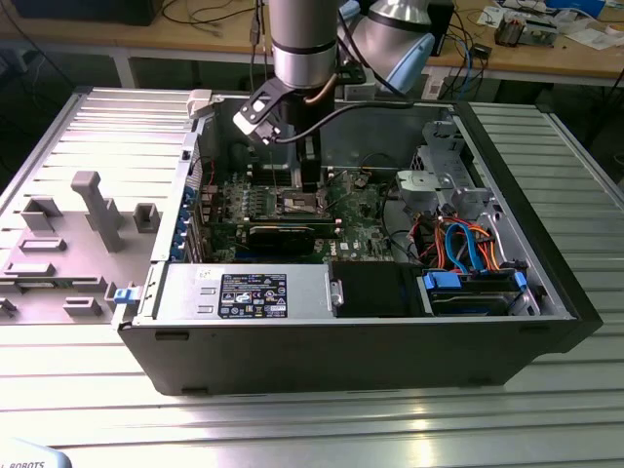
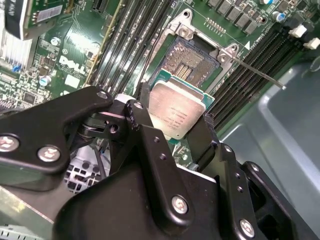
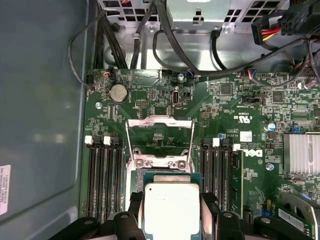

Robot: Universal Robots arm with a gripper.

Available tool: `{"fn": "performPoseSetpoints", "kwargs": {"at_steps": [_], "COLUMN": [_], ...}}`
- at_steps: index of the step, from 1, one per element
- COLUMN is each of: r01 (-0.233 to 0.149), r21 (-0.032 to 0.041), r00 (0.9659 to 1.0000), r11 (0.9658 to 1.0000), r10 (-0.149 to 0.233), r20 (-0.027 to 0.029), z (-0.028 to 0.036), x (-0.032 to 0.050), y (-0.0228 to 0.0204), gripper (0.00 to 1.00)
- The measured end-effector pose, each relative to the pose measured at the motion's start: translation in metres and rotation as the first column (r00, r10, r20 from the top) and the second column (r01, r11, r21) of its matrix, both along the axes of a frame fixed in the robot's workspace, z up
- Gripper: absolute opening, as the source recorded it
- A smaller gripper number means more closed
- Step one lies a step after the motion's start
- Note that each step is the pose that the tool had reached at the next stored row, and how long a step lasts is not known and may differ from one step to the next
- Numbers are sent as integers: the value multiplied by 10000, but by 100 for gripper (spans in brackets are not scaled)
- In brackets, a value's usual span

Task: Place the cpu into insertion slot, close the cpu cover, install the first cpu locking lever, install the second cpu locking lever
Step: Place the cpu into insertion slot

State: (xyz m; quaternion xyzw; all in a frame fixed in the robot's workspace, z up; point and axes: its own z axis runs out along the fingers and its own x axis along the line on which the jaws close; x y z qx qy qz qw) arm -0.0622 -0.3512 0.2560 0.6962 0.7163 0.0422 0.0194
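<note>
My gripper (image 2: 173, 107) is shut on the cpu (image 2: 181, 111), a flat silver-topped square chip on a green base, with one black finger on each of two opposite edges. The chip hangs tilted just above the insertion slot (image 2: 188, 62), whose pin field lies bare beside it. In the first wrist view the cpu (image 3: 171, 210) sits between the fingers of the gripper (image 3: 171, 199), and the cpu cover (image 3: 160, 120) stands swung open beyond it. A thin locking lever (image 2: 260, 75) sticks out free from the socket corner. In the exterior view the gripper (image 1: 309, 185) reaches down into the case over the insertion slot (image 1: 297, 203).
Black memory slots (image 3: 105, 175) flank the socket on both sides. A black expansion card (image 1: 283, 234) lies in front of it, with the power supply (image 1: 249, 292) and drive bay cables (image 1: 468, 244) nearer. Case walls surround the board. A grey fixture (image 1: 93, 210) stands at the exterior view's left.
</note>
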Motion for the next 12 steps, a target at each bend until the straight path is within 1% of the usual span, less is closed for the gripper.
{"fn": "performPoseSetpoints", "kwargs": {"at_steps": [7, 12], "r01": [1, 2], "r21": [0, 0], "r00": [10000, 10000], "r11": [10000, 10000], "r10": [-1, -2], "r20": [0, 0], "z": [-145, -177], "x": [-6, -7], "y": [2, 3], "gripper": [54, 54]}}
